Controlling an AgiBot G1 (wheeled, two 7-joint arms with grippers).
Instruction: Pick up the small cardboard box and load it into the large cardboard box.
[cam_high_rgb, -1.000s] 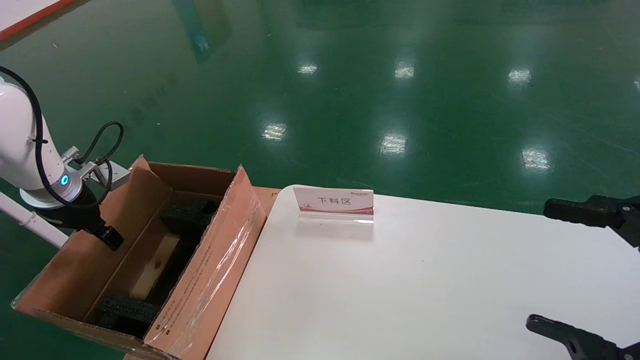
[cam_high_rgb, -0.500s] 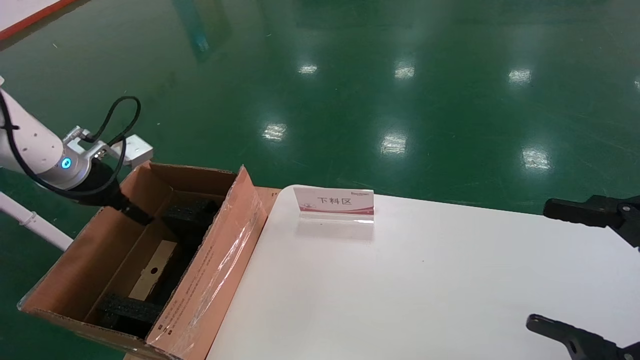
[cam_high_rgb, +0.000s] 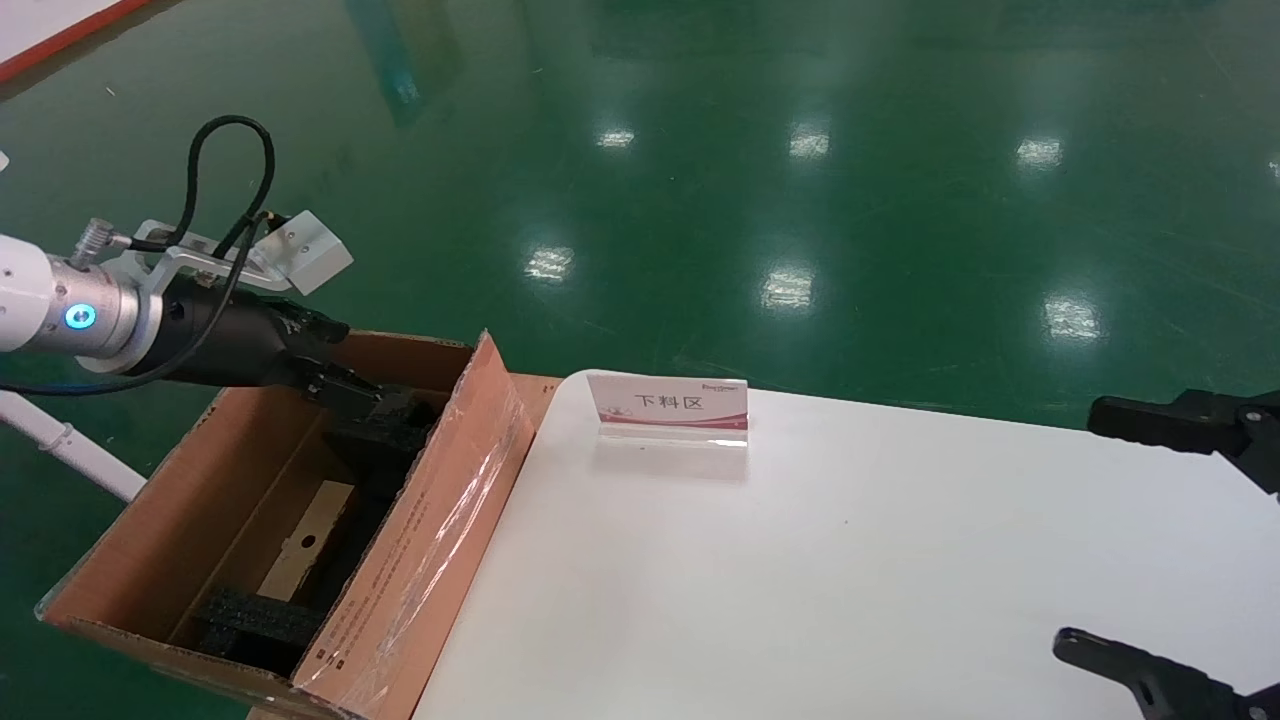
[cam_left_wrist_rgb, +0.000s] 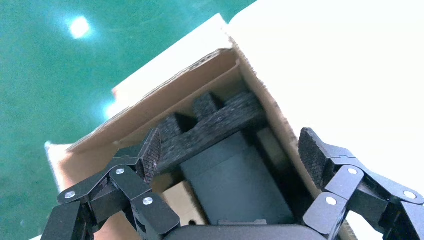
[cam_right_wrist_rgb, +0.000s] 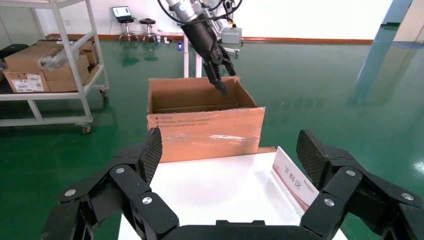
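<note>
Our left gripper (cam_high_rgb: 352, 392) hangs over the far end of the large cardboard box (cam_high_rgb: 440, 520), and its fingers (cam_left_wrist_rgb: 150, 152) are spread wide with nothing between them. Just below it we see a black foam block (cam_left_wrist_rgb: 215, 125) inside the carton. A second foam block (cam_high_rgb: 245, 620) sits at the near end. Between these two blocks lies the small cardboard box (cam_high_rgb: 305, 540), flat on the bottom, with its round hole facing up. The big carton stands just beside the left edge of the white table (cam_high_rgb: 850, 560). A small sign card (cam_high_rgb: 668, 405) stands on the far part of the table. Our right gripper (cam_right_wrist_rgb: 230, 155) is parked over the right side of the table, also wide open and holding nothing.
</note>
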